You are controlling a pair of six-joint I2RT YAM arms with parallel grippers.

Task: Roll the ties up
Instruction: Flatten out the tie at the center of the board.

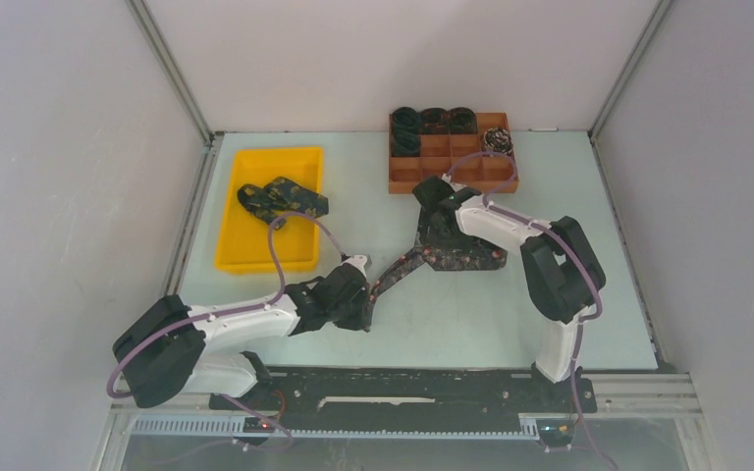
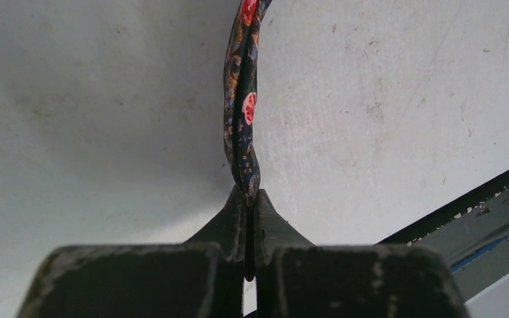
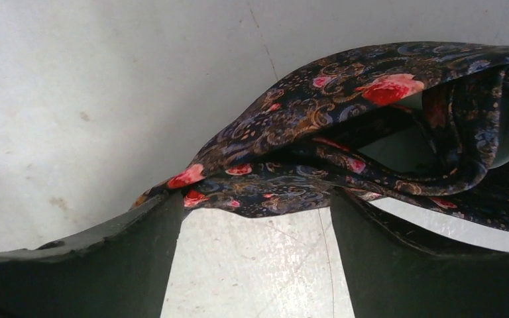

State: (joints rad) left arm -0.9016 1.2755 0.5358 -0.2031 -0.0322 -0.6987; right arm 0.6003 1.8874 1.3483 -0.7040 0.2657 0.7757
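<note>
Tie point(image 1: 457, 259): on the worktop point(image 1: 471, 324), near the orange box point(image 1: 439, 169).
Left claw point(image 2: 250, 193): squeezed tight on its thin end.
Right claw point(image 3: 258, 202): wide open against it.

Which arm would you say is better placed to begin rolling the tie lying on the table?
Probably the left: the left gripper is shut on the tie at its narrow end, where a roll can start. The right gripper is open over the bunched wide part, gripping nothing.
</note>
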